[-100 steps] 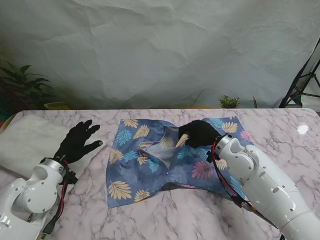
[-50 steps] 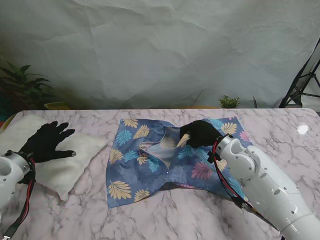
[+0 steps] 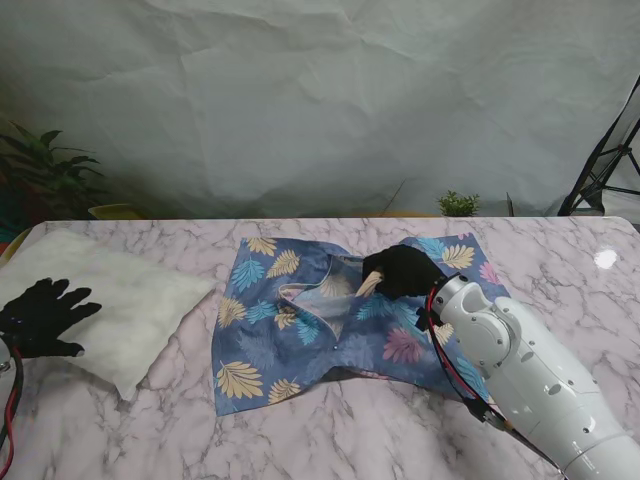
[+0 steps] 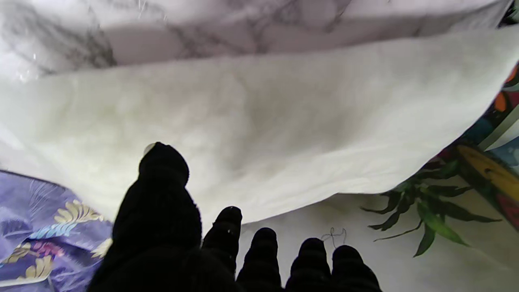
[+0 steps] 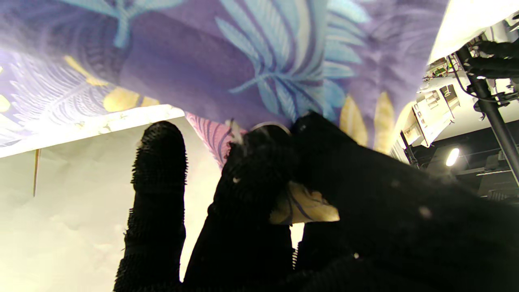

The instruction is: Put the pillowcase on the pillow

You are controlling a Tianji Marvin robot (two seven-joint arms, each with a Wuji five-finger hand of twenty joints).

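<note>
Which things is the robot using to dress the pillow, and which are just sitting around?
For the job:
- pillow, white, on the left
- pillowcase, blue with leaves, in the middle
- right hand, pinching the pillowcase
- left hand, open, over the pillow's near left edge

Just around:
- big plant, far left
- small plant, behind the table
- black stand, far right

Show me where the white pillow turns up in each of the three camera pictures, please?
Stand view: the pillow lies on the marble table at the robot's left, beside the pillowcase.
Left wrist view: the pillow fills the middle, just beyond the left hand.
Right wrist view: not in it; only pillowcase pinched by the right hand.
Shared landmark: the leaf-print pillowcase.
</note>
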